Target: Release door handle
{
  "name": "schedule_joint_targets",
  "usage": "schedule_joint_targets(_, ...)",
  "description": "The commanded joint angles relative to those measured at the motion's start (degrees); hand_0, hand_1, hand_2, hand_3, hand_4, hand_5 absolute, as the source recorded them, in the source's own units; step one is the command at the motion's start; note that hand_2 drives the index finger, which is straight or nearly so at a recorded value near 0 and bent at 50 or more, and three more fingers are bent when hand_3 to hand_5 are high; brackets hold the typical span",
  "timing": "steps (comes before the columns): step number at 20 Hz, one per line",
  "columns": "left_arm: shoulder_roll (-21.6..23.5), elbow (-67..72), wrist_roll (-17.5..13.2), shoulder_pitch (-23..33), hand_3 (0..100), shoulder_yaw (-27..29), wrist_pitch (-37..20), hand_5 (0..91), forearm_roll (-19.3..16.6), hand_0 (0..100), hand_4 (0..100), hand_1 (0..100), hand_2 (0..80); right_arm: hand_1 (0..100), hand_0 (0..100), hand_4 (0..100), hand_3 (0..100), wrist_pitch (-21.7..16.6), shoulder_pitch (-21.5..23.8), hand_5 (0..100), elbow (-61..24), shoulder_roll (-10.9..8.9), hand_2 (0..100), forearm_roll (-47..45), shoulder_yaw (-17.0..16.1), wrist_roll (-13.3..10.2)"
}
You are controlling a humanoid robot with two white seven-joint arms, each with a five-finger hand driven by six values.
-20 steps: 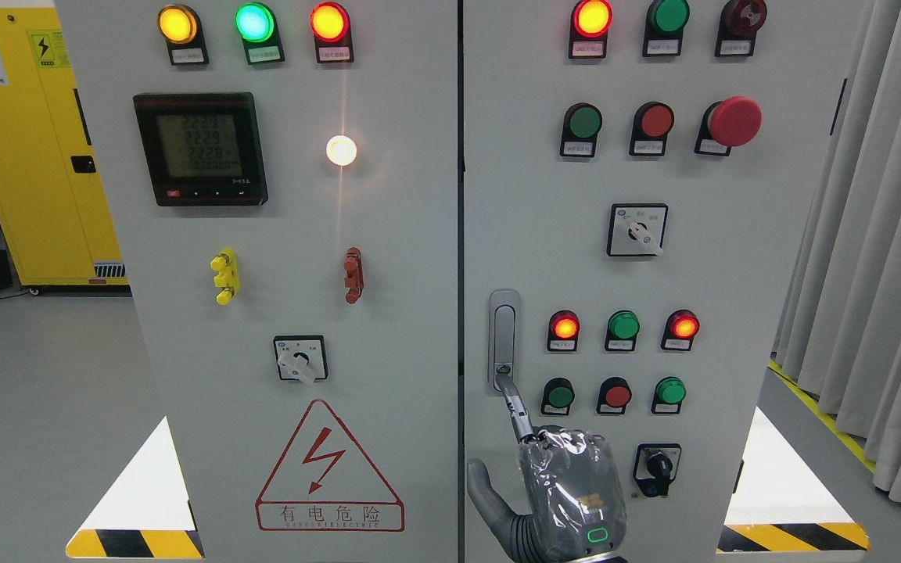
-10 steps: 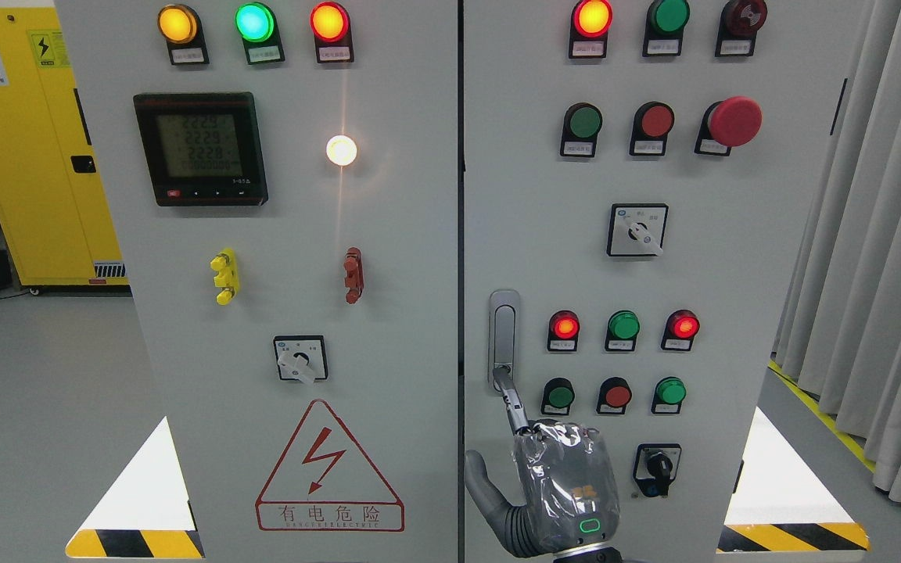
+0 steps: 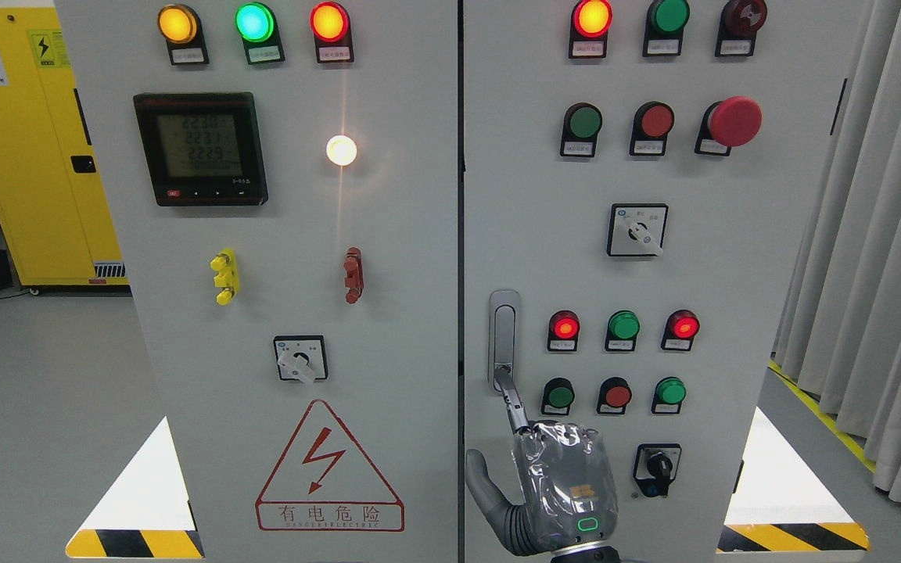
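The right hand (image 3: 556, 485) comes up from the bottom edge right of the middle, its back wrapped in clear film and turned to the camera. One finger (image 3: 511, 399) is stretched up and slightly left, its tip touching the lower end of the door handle (image 3: 504, 340); the thumb juts out to the left, and the other fingers are folded behind the palm — it grips nothing. The handle is a slim upright metal piece lying flush near the left edge of the cabinet's right door (image 3: 732, 274), just beside the seam between the two doors. Right of it sit a row of red, green and red lamps (image 3: 623, 325) and, lower, three push buttons (image 3: 616, 393). A black key switch (image 3: 658, 467) is beside the hand's right side.
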Motion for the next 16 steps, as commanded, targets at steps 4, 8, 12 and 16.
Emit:
schedule_joint_targets(4, -0.01, 0.00, 0.02, 0.00, 0, 0.01, 0.10, 0.0, 0.00, 12, 0, 56, 0.0, 33, 57, 100, 100, 1.62, -0.84, 100, 1.18, 0.04, 0, -0.10, -0.04, 0.26)
schedule_joint_targets(8, -0.01, 0.00, 0.02, 0.00, 0, 0.01, 0.10, 0.0, 0.00, 12, 0, 56, 0.0, 34, 57, 100, 100, 1.62, -1.28, 100, 1.18, 0.04, 0, -0.19, -0.13, 0.26)
schedule_joint_targets(12, -0.01, 0.00, 0.02, 0.00, 0, 0.01, 0.10, 0.0, 0.00, 12, 0, 56, 0.0, 34, 58, 100, 100, 1.70, -0.92, 100, 1.10, 0.04, 0, -0.19, 0.22, 0.26)
schedule_joint_targets(16, 0.08, 0.00, 0.02, 0.00, 0, 0.01, 0.10, 0.0, 0.00, 12, 0, 56, 0.0, 34, 58, 100, 100, 1.70, -0.48, 100, 1.10, 0.04, 0, -0.10, 0.13, 0.26)
